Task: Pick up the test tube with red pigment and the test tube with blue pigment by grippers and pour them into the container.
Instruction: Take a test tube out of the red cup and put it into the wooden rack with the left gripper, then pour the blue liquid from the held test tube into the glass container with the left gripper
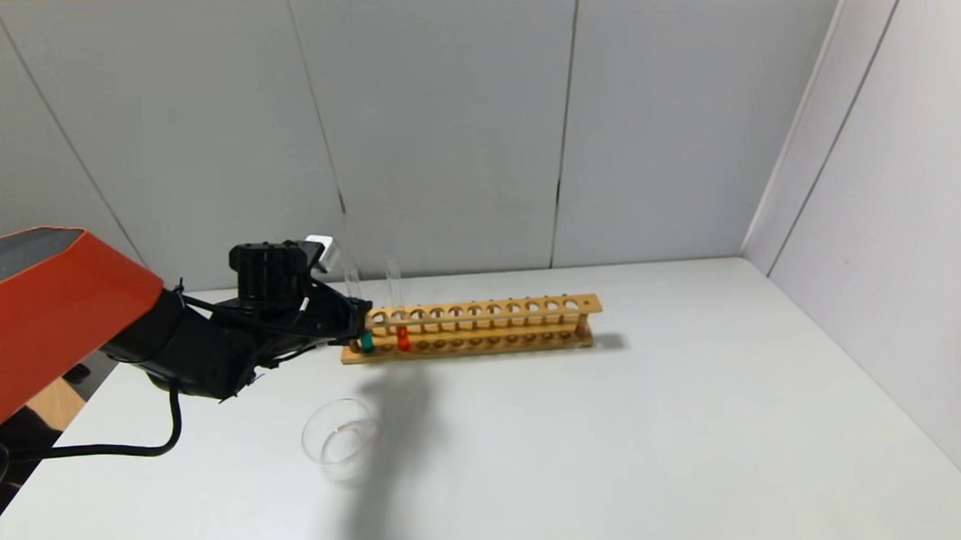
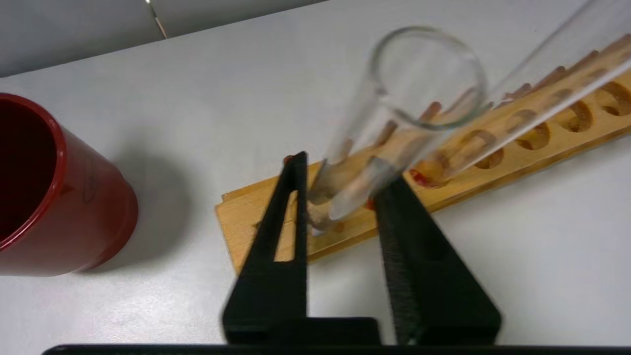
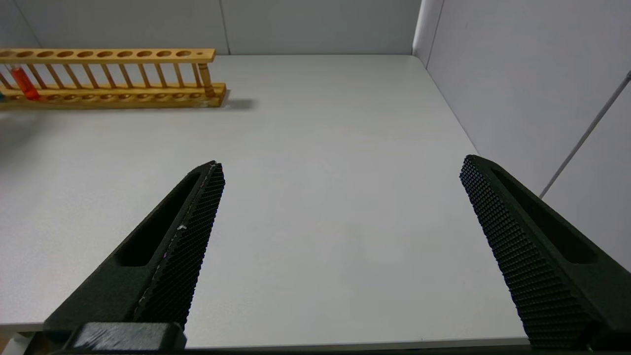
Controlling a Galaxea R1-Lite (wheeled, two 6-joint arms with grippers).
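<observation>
The test tube with blue pigment (image 1: 364,338) stands in the end hole of a wooden rack (image 1: 490,327), with the test tube with red pigment (image 1: 403,335) two holes along. My left gripper (image 1: 361,320) is at that end of the rack. In the left wrist view its jaws (image 2: 342,167) sit against both sides of the blue tube's clear glass (image 2: 365,148); the blue liquid is hidden there. The red tube (image 2: 542,74) leans past on the far side. The container (image 1: 341,439), a clear glass beaker, stands on the table nearer me. My right gripper (image 3: 340,165) is open and empty.
A dark red cup (image 2: 59,197) stands on the table close to the rack's end, beside my left gripper. The rack (image 3: 113,96) and red tube (image 3: 23,83) show far off in the right wrist view. Grey walls close in the back and right.
</observation>
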